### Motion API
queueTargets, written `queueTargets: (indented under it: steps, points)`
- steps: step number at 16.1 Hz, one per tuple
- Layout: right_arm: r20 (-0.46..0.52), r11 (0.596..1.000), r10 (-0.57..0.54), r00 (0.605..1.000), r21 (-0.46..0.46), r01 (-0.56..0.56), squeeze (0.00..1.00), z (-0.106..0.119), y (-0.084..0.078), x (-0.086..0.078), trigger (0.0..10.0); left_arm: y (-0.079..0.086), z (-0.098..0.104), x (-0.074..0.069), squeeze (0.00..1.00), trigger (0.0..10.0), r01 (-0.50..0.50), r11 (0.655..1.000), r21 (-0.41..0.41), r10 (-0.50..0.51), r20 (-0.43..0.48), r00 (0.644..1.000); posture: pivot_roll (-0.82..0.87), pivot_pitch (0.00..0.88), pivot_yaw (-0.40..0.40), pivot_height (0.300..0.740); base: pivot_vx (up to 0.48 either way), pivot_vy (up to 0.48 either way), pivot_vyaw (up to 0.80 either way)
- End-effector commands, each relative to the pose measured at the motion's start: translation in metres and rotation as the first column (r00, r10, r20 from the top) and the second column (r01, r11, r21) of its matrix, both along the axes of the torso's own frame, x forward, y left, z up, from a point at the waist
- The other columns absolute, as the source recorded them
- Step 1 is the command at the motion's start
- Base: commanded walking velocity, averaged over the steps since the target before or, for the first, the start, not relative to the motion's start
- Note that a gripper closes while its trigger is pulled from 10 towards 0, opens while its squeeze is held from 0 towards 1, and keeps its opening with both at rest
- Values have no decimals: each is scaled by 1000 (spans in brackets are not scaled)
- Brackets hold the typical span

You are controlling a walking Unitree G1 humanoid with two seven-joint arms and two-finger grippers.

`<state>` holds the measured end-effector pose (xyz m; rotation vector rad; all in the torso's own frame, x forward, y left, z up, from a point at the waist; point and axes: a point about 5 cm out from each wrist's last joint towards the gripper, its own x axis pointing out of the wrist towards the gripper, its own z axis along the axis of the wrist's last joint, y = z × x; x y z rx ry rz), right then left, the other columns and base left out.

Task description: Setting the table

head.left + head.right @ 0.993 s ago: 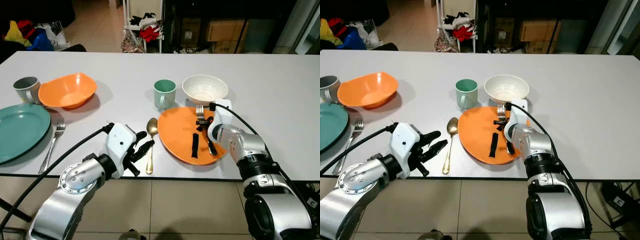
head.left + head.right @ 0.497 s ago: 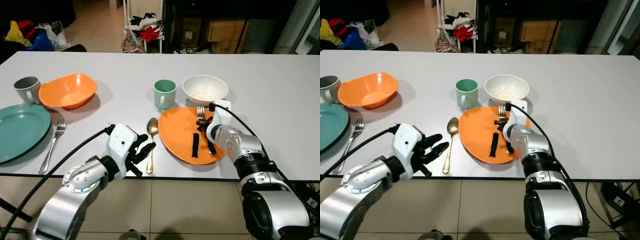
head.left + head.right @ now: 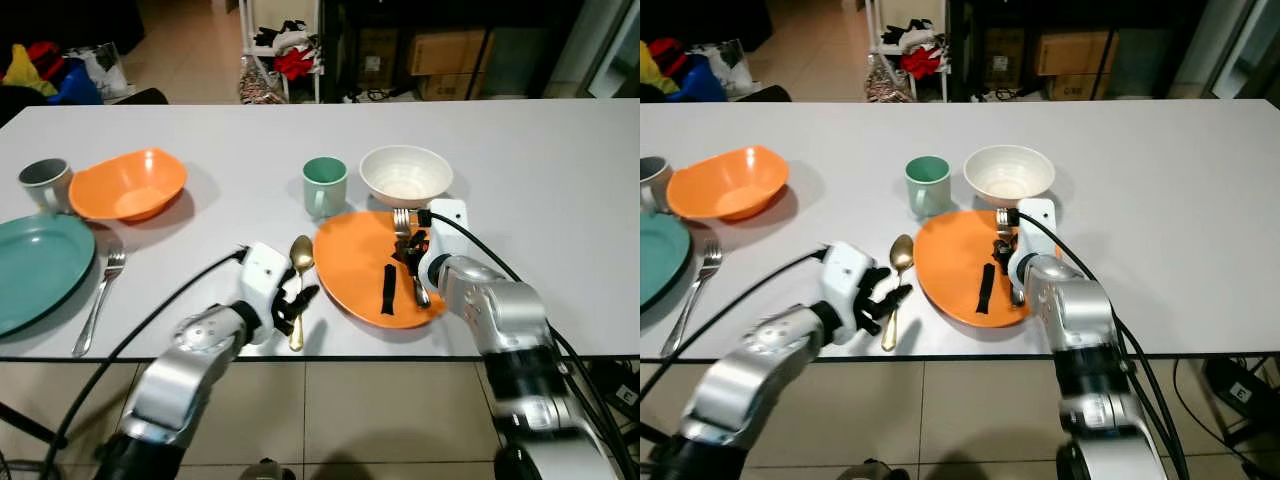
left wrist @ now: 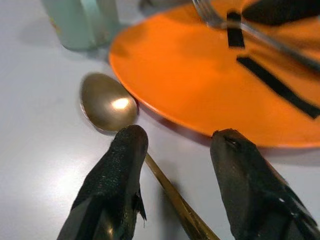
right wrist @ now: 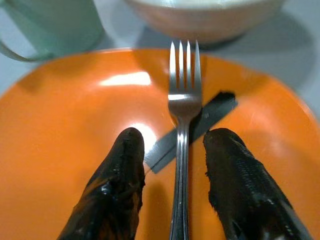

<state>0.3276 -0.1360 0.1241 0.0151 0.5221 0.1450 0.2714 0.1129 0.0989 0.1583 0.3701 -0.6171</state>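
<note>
— How many forks and spoons were counted?

— Two forks, one gold spoon. One fork was straddled by the spread right gripper on the orange plate; the spoon handle lay between the left gripper's parted fingers.

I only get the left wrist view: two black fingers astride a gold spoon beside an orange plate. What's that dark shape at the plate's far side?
Observer: That's the right gripper, its fingers open on either side of a fork lying on the orange plate.
Operator: What stands next to the green cup?
Observer: A white bowl, just past the plate's far edge.
Operator: Is this the only place laid?
Observer: No. Further to the robot's left there is a teal plate with an orange bowl, a grey cup and a second fork.
</note>
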Motion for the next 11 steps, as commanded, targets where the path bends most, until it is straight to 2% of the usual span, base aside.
queueTargets:
  steps: [1,4,6,7,8,9,10,11]
  points:
    - [40,999,51,998,-10,-51,1000,11,5,-6,10000,4,-5,6,1000,10000,-20,999,48,19,6,1000,70,0,96,740,0,0,0]
    - [129,989,148,981,-38,-144,1000,30,4,-28,10000,4,-16,19,1000,10000,-58,995,78,59,-3,998,46,0,121,740,0,0,0]
    - [135,980,192,972,-69,-184,1000,38,4,-42,10000,1,-27,29,1000,10000,-84,990,114,86,-16,996,22,0,147,740,0,0,0]
    - [138,976,212,967,-78,-203,620,40,5,-44,10000,-1,-30,30,1000,10000,-79,993,93,82,-33,996,14,0,154,740,0,0,0]
    - [140,970,239,961,-85,-229,0,42,6,-48,10000,-5,-32,31,529,10000,-73,995,66,76,-55,996,10,0,159,740,0,0,0]
    - [136,957,286,949,-93,-275,0,44,7,-55,10000,-7,-37,33,0,6157,-63,995,74,68,-70,995,8,0,163,740,0,0,0]
    - [125,944,326,937,-98,-315,0,46,7,-61,10000,-6,-40,36,0,3843,-73,994,78,79,-83,993,6,0,167,740,0,0,0]
    - [110,931,359,927,-112,-347,0,48,6,-67,10000,-4,-42,40,0,0,-101,991,92,109,-93,990,6,0,167,740,0,0,0]
